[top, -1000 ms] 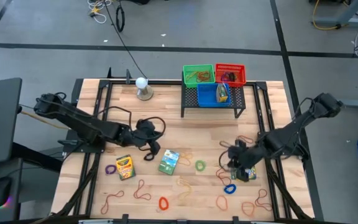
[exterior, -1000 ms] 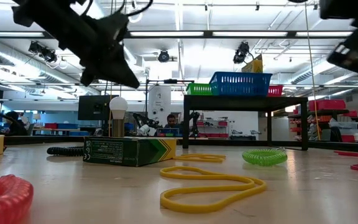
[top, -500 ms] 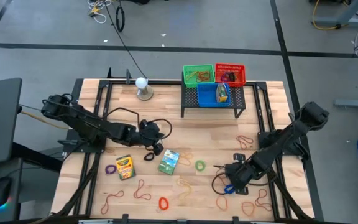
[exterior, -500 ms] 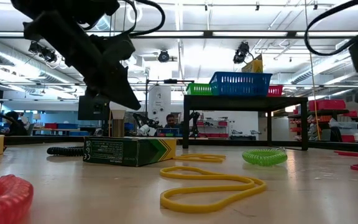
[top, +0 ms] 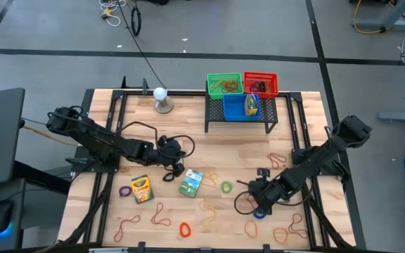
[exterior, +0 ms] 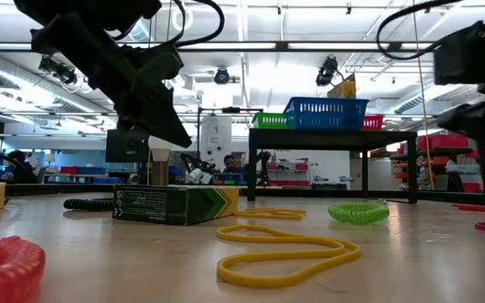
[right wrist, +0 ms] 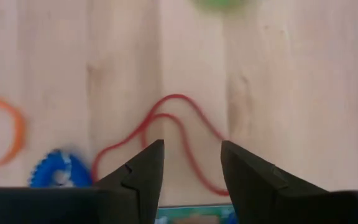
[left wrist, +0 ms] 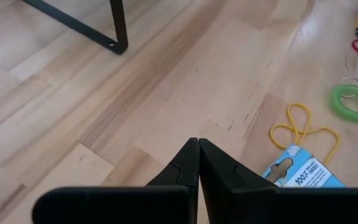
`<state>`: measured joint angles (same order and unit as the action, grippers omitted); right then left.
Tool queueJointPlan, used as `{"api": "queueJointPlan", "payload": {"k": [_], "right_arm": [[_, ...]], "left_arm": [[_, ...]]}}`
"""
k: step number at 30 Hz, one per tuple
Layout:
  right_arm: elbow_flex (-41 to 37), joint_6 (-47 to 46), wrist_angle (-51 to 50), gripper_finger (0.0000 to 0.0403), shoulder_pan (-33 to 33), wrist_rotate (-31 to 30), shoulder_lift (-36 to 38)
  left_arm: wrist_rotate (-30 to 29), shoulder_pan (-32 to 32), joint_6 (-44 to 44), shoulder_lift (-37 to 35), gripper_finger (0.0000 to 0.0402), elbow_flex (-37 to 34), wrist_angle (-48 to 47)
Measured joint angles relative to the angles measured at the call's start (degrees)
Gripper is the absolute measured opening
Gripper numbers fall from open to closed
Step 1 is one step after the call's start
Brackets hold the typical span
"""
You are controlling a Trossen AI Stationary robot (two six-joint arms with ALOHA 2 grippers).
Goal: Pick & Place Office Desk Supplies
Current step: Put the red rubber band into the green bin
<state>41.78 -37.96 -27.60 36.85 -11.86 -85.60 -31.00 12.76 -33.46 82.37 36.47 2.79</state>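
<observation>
Two tools working over table (top: 209,151). Right tool (right wrist: 190,163) hovering part open, empty, above red rubber band (right wrist: 166,134), blue loop (right wrist: 59,168) just beside. Left tool (left wrist: 198,149) hanging closed, empty, near green crayon box (top: 191,182). Remaining bands and loops lying scattered along near table edge.

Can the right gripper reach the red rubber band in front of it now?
Probably yes. The right gripper is open and the red rubber band lies flat on the bare table ahead; nothing blocks it.
</observation>
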Motion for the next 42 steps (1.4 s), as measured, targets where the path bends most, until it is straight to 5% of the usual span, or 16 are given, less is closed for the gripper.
{"api": "queueJointPlan", "payload": {"k": [20,24,34,42], "right_arm": [[0.3,30.5,1.8,0.0201,-5.4,6.2,-5.3],[0.3,31.5,2.4,0.0169,-6.8,9.0,-6.6],[0.2,30.9,4.2,0.0015,-7.2,9.6,-6.7],[0.8,22.0,3.4,0.0005,-7.2,8.2,-5.3]], "left_arm": [[0.0,0.0,0.0,0.0,0.0010,0.0,0.0],[-0.2,0.0,0.0,0.0,0.0010,0.0,0.0],[-0.3,0.0,0.0,0.0,0.0010,0.0,1.7],[0.0,0.0,-1.7,-0.1,0.0010,0.0,5.8]]}}
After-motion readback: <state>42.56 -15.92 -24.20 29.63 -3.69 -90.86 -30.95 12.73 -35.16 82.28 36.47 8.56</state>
